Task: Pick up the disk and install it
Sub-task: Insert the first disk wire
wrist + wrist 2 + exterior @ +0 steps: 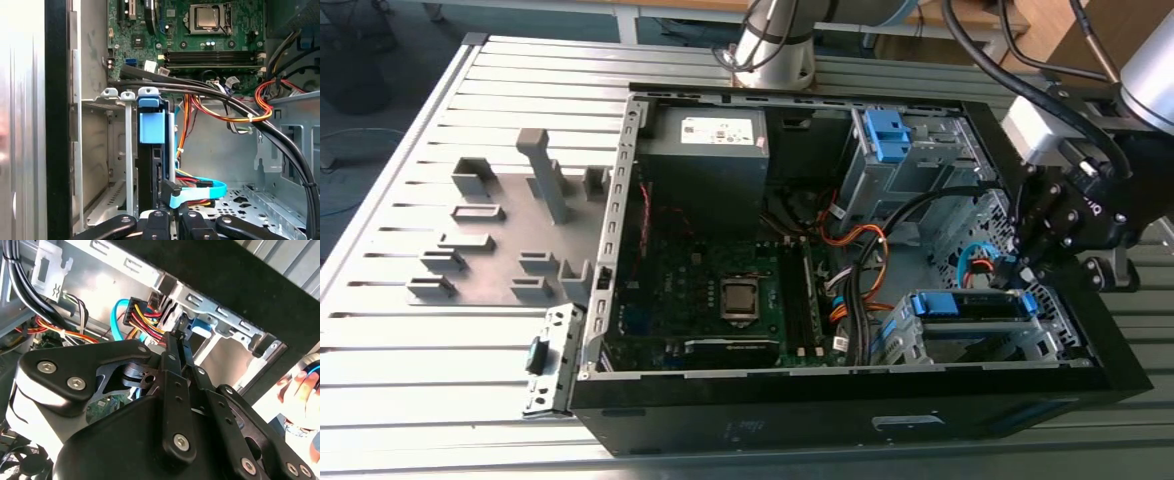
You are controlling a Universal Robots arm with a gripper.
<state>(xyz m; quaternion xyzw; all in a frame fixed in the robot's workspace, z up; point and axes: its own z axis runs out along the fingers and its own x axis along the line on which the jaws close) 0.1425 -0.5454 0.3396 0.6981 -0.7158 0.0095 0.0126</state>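
Observation:
The disk (965,304), a drive in a bright blue frame, lies in the metal drive cage (1047,330) at the front corner of the open computer case, on the exterior view's right. In the first wrist view the disk (150,127) stands edge-on between the cage rails. My gripper (1030,276) hangs right over the disk's end nearest the case wall. Its fingers (174,357) lie close together, shut, with the light-blue cable's black connector between them. Their tips point at the blue frame (201,326). Black links of the gripper (172,222) sit just short of the disk's edge.
Black, orange and blue cables (861,260) run beside the cage. A second bay with a bare blue clip (886,133) and a grey power supply (707,150) stand at the case's back. A grey fixture (507,230) lies on the slotted table. A hand (300,385) is outside the case wall.

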